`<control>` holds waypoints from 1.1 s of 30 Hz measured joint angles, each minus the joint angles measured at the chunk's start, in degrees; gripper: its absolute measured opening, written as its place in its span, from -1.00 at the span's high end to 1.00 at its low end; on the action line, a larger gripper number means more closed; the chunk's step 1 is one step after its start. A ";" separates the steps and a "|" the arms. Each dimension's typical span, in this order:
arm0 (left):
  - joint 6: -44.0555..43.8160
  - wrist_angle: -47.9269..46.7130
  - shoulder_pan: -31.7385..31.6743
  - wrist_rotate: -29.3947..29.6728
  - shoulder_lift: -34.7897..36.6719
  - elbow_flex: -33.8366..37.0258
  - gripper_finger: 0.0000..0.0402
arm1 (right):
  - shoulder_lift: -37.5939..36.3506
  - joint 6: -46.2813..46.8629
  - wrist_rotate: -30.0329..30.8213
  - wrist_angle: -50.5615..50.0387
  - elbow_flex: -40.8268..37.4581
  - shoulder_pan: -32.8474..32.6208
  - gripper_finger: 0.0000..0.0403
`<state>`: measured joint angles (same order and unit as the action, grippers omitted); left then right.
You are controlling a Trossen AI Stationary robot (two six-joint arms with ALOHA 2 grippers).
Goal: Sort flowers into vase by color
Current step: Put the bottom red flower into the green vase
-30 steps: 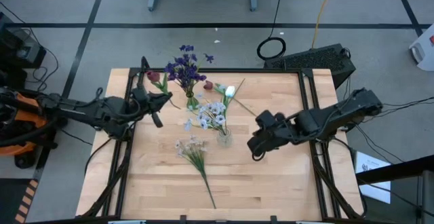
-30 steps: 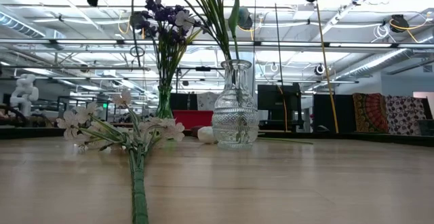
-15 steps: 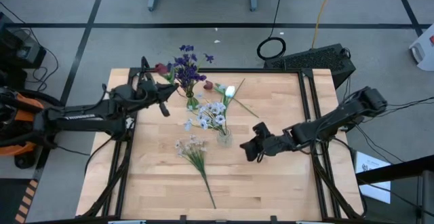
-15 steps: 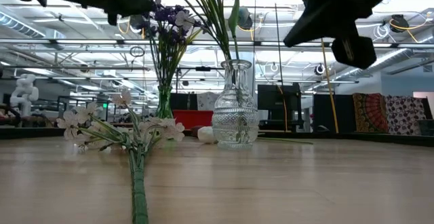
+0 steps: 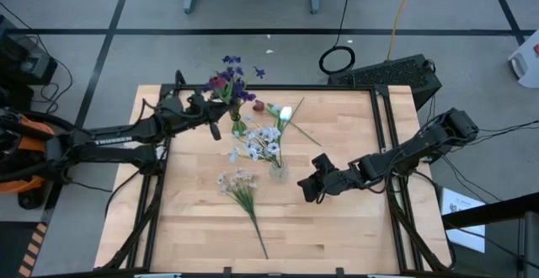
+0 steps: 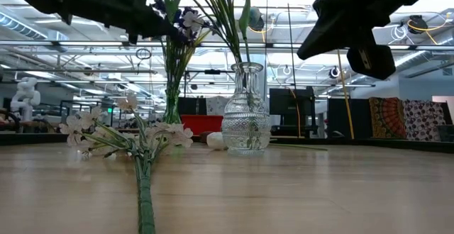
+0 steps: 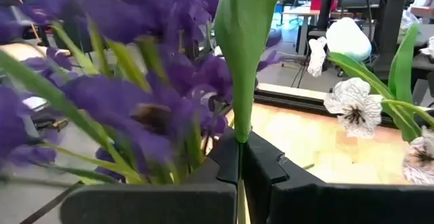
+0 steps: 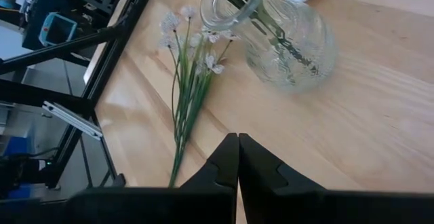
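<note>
My left gripper (image 5: 211,121) (image 7: 238,157) hovers at the table's far left, shut on a dark red tulip (image 5: 217,82) right beside the purple flowers (image 5: 232,82) standing in a slim vase (image 6: 172,110). A clear glass vase (image 5: 278,171) (image 8: 293,49) holds pale white-lilac sprays (image 5: 263,141). Another spray (image 5: 242,190) (image 8: 186,81) lies flat on the table. A red bud (image 5: 258,106) and a white tulip (image 5: 285,114) lie near the far edge. My right gripper (image 5: 306,187) (image 8: 238,157) is shut on nothing, hanging above the table right of the glass vase. My left gripper pinches the red tulip's green stem or leaf (image 7: 238,125) between its two shut fingers. The green part rises up out of the fingers, among the purple blossoms. The tulip is lifted clear of the table.
Bare wood (image 5: 337,227) stretches across the near half and the right side of the table. Black frame rails (image 5: 160,185) run along the left and right edges. The room's desks and equipment show beyond the far edge.
My left gripper has carried the red tulip toward the table's right and far edge, up against the purple flowers. My right gripper has come down and a little toward the left, closer to the glass vase, staying shut.
</note>
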<state>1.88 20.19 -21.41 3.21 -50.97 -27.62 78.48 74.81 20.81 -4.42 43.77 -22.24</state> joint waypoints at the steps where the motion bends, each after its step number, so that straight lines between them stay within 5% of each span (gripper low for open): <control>1: -0.02 0.52 0.00 -0.02 -0.83 -0.07 0.98 | 0.00 0.00 0.05 0.01 0.00 0.00 1.00; 22: -3.07 6.44 -1.85 -0.38 -11.48 -0.02 0.98 | 0.00 -0.70 0.37 -0.16 0.00 0.04 1.00; 33: -3.03 5.82 -1.73 -0.43 -11.73 -0.02 0.77 | 0.00 -0.70 0.36 -0.14 0.02 0.48 1.00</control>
<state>-1.15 26.01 -23.14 2.79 -62.70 -27.64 78.48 74.11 21.17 -4.56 43.79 -21.76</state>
